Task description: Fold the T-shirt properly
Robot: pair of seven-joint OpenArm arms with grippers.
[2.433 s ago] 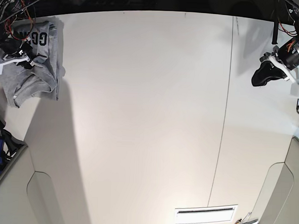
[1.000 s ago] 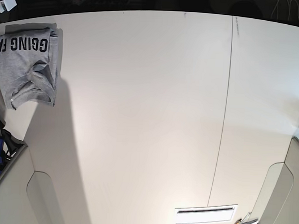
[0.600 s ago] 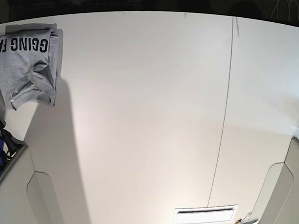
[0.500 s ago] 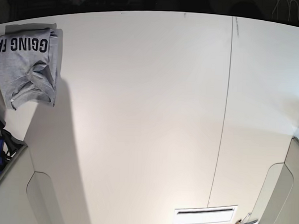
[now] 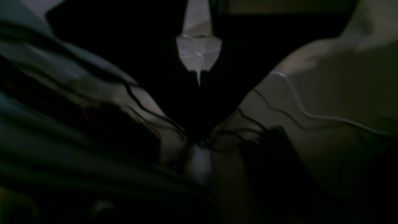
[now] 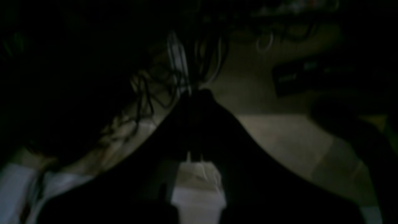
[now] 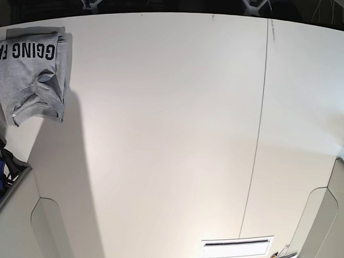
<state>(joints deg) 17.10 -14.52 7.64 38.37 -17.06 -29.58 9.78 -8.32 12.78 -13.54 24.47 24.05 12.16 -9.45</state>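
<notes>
The T-shirt (image 7: 32, 77) is lying folded at about ten o'clock on the table (image 7: 171, 140), near the edge, with its black letters facing up. It looks put there to be out of the way, so the folding seems done. Both arms are pulled back off the table. The left gripper (image 5: 199, 77) and right gripper (image 6: 194, 155) are pinched together, holding nothing.

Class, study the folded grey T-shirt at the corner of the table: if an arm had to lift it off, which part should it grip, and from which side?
Probably the loose flap at the T-shirt's unlettered end, approached from above on the open table side. That end lies rumpled and raised in layers, giving something to pinch; the lettered end lies flat.
</notes>
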